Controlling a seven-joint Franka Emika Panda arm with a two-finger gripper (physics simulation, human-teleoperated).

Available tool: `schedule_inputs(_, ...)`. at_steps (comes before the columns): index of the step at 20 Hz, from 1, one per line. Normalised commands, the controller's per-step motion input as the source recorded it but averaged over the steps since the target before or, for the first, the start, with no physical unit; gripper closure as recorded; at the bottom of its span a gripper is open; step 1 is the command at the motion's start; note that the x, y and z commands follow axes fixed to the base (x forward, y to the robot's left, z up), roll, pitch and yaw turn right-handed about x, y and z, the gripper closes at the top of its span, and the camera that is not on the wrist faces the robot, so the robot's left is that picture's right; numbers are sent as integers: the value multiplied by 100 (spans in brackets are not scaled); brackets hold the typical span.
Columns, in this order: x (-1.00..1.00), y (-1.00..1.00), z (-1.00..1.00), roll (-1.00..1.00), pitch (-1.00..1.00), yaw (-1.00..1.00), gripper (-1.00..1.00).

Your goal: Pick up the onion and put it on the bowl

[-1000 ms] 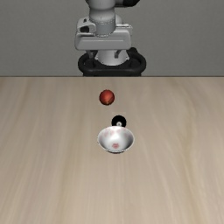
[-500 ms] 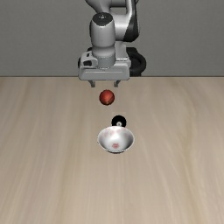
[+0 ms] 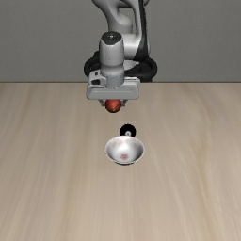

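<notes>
Nearest the camera the bowl (image 3: 124,150) sits upright on the table (image 3: 47,188), with a reddish mark on its inner floor, whether pattern or reflection I cannot tell. Just behind its far rim lies a small black object (image 3: 127,130); what it is I cannot tell. Beyond that, apart from the bowl, the onion (image 3: 114,105) rests on the table, only its red top edge hidden under the gripper (image 3: 114,103). The gripper hangs low over it, pointing straight down, and its jaws have closed in against either side of the onion. Above, the arm rises steeply from the wrist and folds back toward its base at the far edge of the table. The step in hand looks like the grasp: the descent seems all but done and the lift has not begun. The next move likely calls for keeping a square hold on the round onion so it does not squirt out. After that comes a lift high enough to clear the black object, and a short carry forward to the bowl.
</notes>
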Motion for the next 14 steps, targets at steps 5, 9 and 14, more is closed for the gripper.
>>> schedule_inputs(5,0,0,20,0,0,0,100)
schedule_inputs(9,0,0,50,0,0,0,100)
schedule_inputs(14,0,0,100,0,0,0,100)
